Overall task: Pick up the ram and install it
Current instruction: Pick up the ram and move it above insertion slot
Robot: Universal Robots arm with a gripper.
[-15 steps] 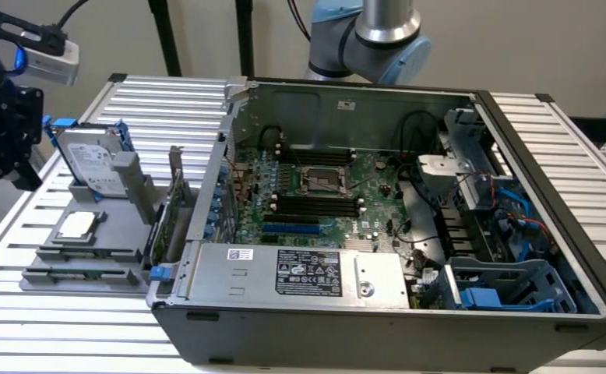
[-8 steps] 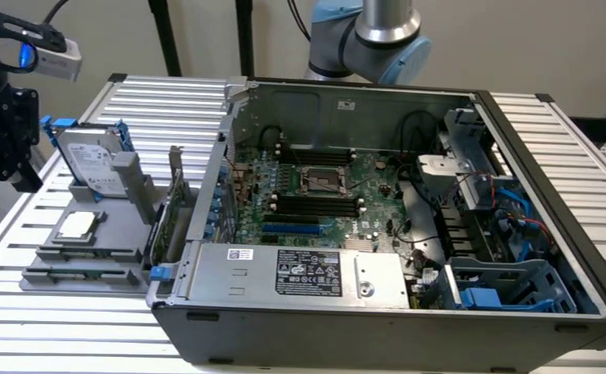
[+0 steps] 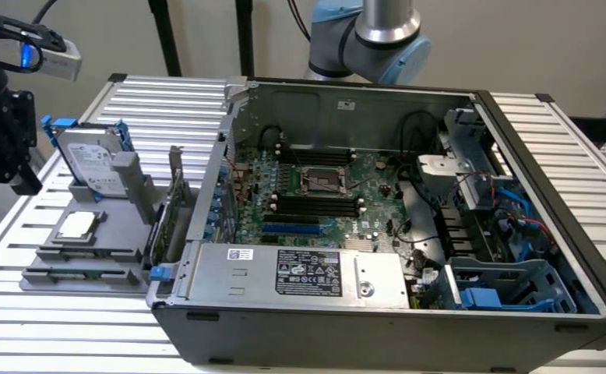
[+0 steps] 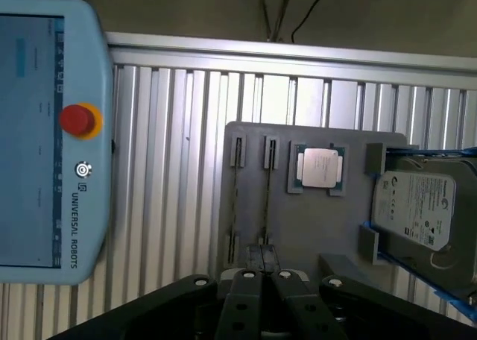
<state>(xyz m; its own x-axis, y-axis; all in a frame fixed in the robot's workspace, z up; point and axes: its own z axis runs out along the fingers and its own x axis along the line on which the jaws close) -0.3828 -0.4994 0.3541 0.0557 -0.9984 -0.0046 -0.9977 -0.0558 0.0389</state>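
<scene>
**End effector pressed together over the parts tray**

Black end effector sits at the near edge of the wrist view, its two fingers pressed flat against each other. Just beyond the fingertips lies a flat grey plastic parts tray on the ribbed aluminium tabletop.

The ram, a long thin dark stick, stands on edge in a narrow holder of the tray, in line with the fingertips. They are well above it and do not touch it. A second thin dark stick stands parallel in the holder just beside it. On the ram's other side a square silver processor chip lies flat in its recess. Past the chip, a silver hard drive in a blue frame stands propped at the tray's end. A pale blue teach pendant with a red button lies on the tabletop, apart from the tray.

In the exterior view the tray is on the exterior view's left of an open grey computer case. The case's green motherboard carries rows of black memory slots. The arm's silver and blue joint rises behind the case.
</scene>
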